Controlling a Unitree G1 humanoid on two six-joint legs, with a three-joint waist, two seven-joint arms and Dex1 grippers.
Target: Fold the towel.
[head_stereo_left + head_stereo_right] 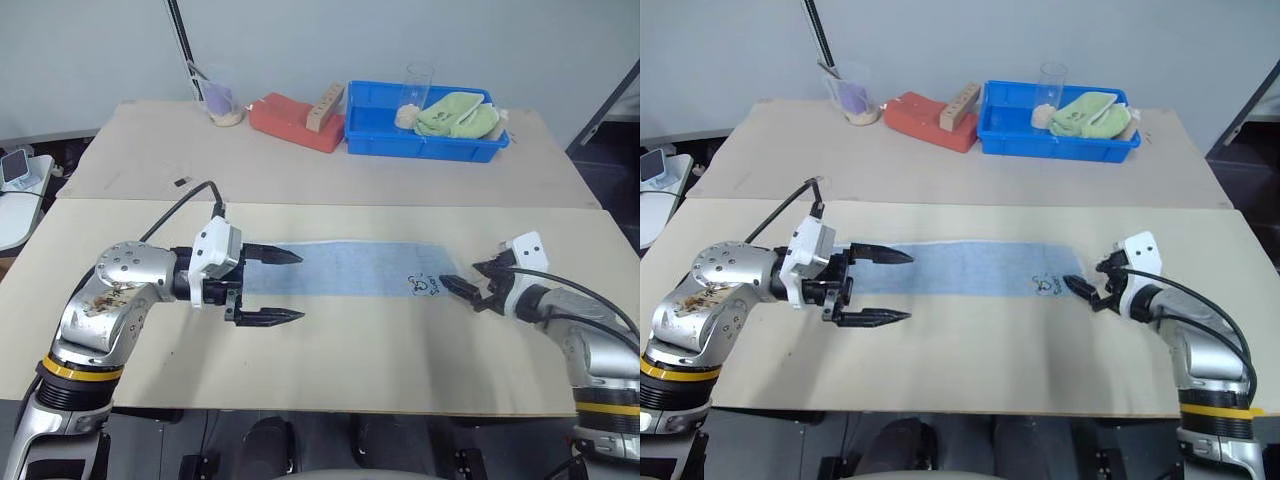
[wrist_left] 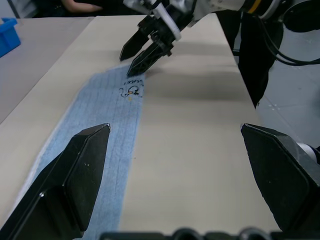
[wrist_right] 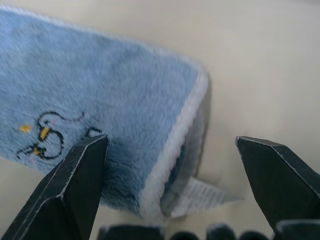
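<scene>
The left gripper (image 1: 283, 287) has its two black fingers spread wide apart and holds nothing. It hangs over the left end of the towel (image 1: 345, 268), one finger above the cloth and the other nearer the front of the table (image 1: 330, 370).

The right gripper (image 1: 461, 288) is also spread open and empty. Its tips sit just beside the right end of the towel. In the right wrist view the folded end of the towel, with its white edging and a small white tag (image 3: 202, 196), lies between the two fingers.

The towel is light blue. It lies flat on the near table as a long strip, going from left to right between the two grippers. A tiny dark mark (image 1: 424, 286) is sewn near its right end.

Far back on the other table sit a blue bin (image 1: 425, 135) with a light green cloth (image 1: 458, 115) in it, a red block (image 1: 295, 122), and a clear cup (image 1: 221, 97).
</scene>
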